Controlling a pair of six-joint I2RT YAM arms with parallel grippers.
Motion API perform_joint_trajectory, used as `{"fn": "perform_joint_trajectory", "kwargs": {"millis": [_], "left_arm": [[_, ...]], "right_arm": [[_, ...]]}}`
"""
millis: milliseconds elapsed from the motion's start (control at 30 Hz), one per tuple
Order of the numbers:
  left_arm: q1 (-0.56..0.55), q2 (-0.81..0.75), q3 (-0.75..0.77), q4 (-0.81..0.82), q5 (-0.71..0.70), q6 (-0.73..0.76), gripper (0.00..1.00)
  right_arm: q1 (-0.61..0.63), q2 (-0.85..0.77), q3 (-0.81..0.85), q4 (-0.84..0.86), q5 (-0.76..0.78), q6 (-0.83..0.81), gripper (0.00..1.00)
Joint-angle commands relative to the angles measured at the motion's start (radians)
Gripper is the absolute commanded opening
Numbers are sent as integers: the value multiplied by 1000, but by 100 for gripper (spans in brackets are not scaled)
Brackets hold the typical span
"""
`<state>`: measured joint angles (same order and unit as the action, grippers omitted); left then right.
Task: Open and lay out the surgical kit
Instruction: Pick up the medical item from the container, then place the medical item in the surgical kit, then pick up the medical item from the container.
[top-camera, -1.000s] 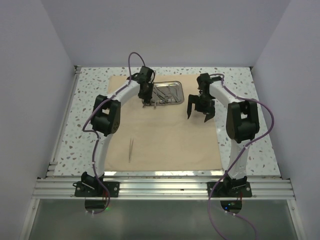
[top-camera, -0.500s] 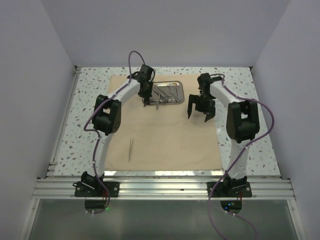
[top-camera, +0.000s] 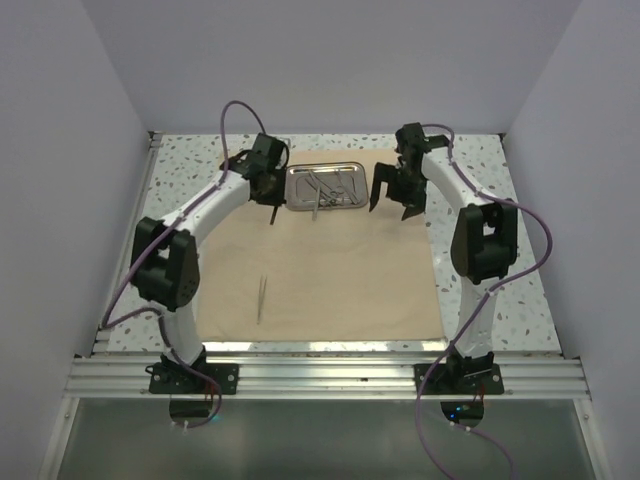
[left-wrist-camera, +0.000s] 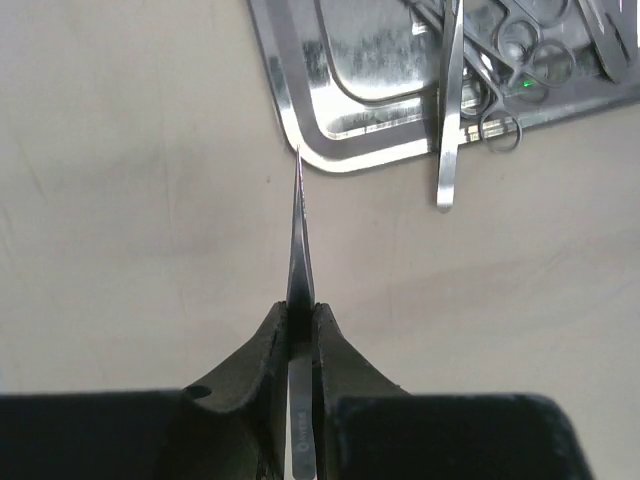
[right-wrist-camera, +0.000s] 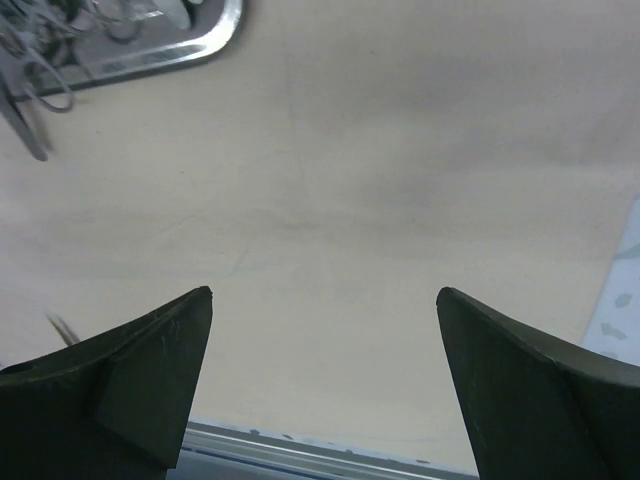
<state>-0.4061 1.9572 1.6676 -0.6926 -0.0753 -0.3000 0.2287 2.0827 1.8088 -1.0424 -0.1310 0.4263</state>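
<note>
The beige cloth wrap (top-camera: 340, 270) lies spread flat on the table. At its far end sits the steel tray (top-camera: 345, 172) holding ring-handled forceps (left-wrist-camera: 520, 50), and a pair of tweezers (left-wrist-camera: 450, 120) sticks out over the tray's rim. My left gripper (top-camera: 268, 195) hangs just left of the tray, shut on slim silver tweezers (left-wrist-camera: 299, 230). In the left wrist view they show edge-on between the fingers (left-wrist-camera: 340, 350), tip towards the tray corner (left-wrist-camera: 300, 140). My right gripper (top-camera: 393, 203) stands open just right of the tray, over bare cloth (right-wrist-camera: 350, 200). Another pair of tweezers (top-camera: 262, 298) lies on the cloth's near left part.
Speckled table top (top-camera: 180, 230) borders the cloth on both sides. White walls close in the left, right and back. A metal rail (top-camera: 320, 375) runs along the near edge by the arm bases. The cloth's right edge (right-wrist-camera: 605, 290) shows in the right wrist view.
My left gripper closed on the tweezers over the tray and carried them off to the left. My right gripper moved a little farther back, still open.
</note>
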Motion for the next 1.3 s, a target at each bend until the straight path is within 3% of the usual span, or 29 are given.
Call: {"fn": "perform_joint_trajectory", "kwargs": {"millis": [0,33,267,467,500,533,600,633,833,1067,1267], "left_arm": [[-33,-214,-256,51,-21,-73,0],[-52,-251,-381,74,-18,-105,0],[-154,-512,-786,163,-3,-272,0],[-163,-543,-914,197,12,-346,3],[-163,-547,-914,193,17,-346,14],[-163,-552,-904,179,17,-346,42],[-165,-581,-882,160,6,-344,56],[-165,-590,-844,144,0,-340,64],[-160,-500,-532,108,-86,-227,66],[-112,-71,-99,119,-89,-76,60],[-56,236,253,76,-9,-22,54]], "right_arm": [[1,14,99,-18,-53,29,98],[1,14,106,-18,-53,37,98],[14,-62,2,19,-62,42,98],[20,-164,-183,84,-65,43,98],[18,-173,-212,87,-62,42,98],[20,-191,-224,93,-56,37,98],[20,-205,-255,94,-48,32,98],[20,-213,-262,97,-45,31,98],[20,-262,-321,101,-21,26,98],[20,-299,-345,84,16,32,98],[20,-285,-307,56,45,40,98]]}}
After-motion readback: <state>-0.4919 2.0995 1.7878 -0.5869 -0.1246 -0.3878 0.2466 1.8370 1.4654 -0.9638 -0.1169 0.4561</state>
